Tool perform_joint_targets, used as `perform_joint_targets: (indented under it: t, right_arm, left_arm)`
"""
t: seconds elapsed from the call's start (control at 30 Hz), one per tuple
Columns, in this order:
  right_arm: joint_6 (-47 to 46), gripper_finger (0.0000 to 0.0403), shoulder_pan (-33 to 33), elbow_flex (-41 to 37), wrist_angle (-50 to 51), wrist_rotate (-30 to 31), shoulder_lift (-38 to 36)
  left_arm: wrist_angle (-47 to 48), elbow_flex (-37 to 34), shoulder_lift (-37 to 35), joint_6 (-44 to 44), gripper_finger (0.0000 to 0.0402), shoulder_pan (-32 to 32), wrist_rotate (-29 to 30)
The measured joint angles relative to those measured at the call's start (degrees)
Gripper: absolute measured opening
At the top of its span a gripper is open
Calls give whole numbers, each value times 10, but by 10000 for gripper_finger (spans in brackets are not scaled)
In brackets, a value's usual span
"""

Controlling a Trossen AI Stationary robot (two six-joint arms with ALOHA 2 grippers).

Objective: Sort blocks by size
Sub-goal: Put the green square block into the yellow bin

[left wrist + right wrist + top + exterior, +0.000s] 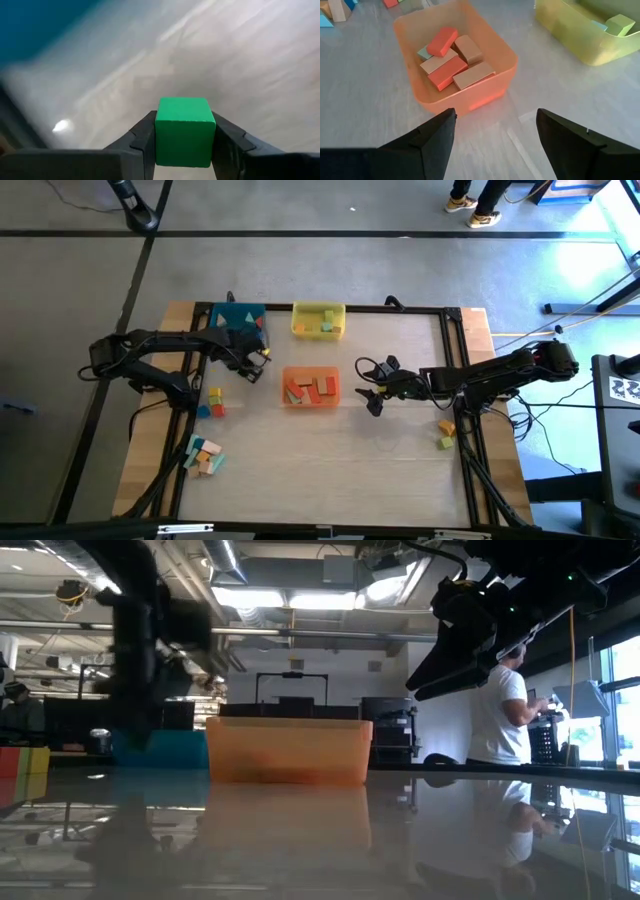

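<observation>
Left gripper (184, 150), jaws clamped on a green block (184, 131), just in front of the blue tray (237, 317) at the desk's (400, 470) far left. Right gripper (495, 145), jaws apart and holding nothing, beside the orange tray (490, 95), which contains red and natural-wood blocks (451, 59). The yellow tray (318, 320), at the far edge, holds green pieces. Loose blocks (204, 455) lie near the left edge; two more (445, 435) lie near the right.
</observation>
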State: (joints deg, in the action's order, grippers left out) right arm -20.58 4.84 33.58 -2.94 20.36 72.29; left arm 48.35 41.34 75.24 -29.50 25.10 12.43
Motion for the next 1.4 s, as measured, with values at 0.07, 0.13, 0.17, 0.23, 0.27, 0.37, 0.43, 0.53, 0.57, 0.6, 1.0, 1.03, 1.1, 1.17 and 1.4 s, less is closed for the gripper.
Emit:
perform_joint_targets:
  t: [0.07, 0.13, 0.17, 0.23, 0.27, 0.37, 0.43, 0.53, 0.57, 0.6, 1.0, 1.03, 1.1, 1.17, 1.4]
  right_arm:
    - [0, 276, 0, 0, 0, 0, 0]
    - [0, 276, 0, 0, 0, 0, 0]
    - [0, 276, 0, 0, 0, 0, 0]
    - [0, 276, 0, 0, 0, 0, 0]
    - [0, 276, 0, 0, 0, 0, 0]
    - [0, 276, 0, 0, -2, 0, 0]
    - [0, 276, 0, 0, -2, 1, 0]
    - [0, 276, 0, 0, -3, 1, 0]
    - [0, 276, 0, 0, -4, 1, 0]
    - [0, 276, 0, 0, -5, 1, 0]
    - [10, 276, 0, 0, -7, 32, 0]
    - [10, 276, 0, 0, -7, 32, 0]
    - [10, 276, 0, 0, -6, 32, 0]
    - [11, 276, 0, 0, -5, 31, 0]
    - [10, 276, 0, 0, -4, 26, 0]
  left_arm:
    - [-25, 23, 0, 16, 123, 2, 0]
    - [-63, 45, 0, 34, 121, 3, 0]
    - [-89, 53, 0, 48, 121, 3, 0]
    - [-146, 63, 0, 68, 122, 2, -2]
    - [-173, 64, 0, 79, 124, 0, -3]
    - [-251, 64, 0, 107, 133, 0, -6]
    - [-297, 63, 0, 118, 135, 5, -5]
    - [-367, 55, 0, 133, 137, 14, 0]
    - [-390, 51, 0, 136, 137, 16, 1]
    - [-411, 49, 4, 139, 138, 18, 1]
    - [-579, 79, 154, 190, 140, 61, -9]
    - [-579, 86, 167, 184, 140, 64, -19]
    - [-577, 108, 194, 182, 140, 68, -37]
    - [-577, 124, 215, 191, 140, 70, -43]
    - [-606, 142, 244, 206, 141, 79, -45]
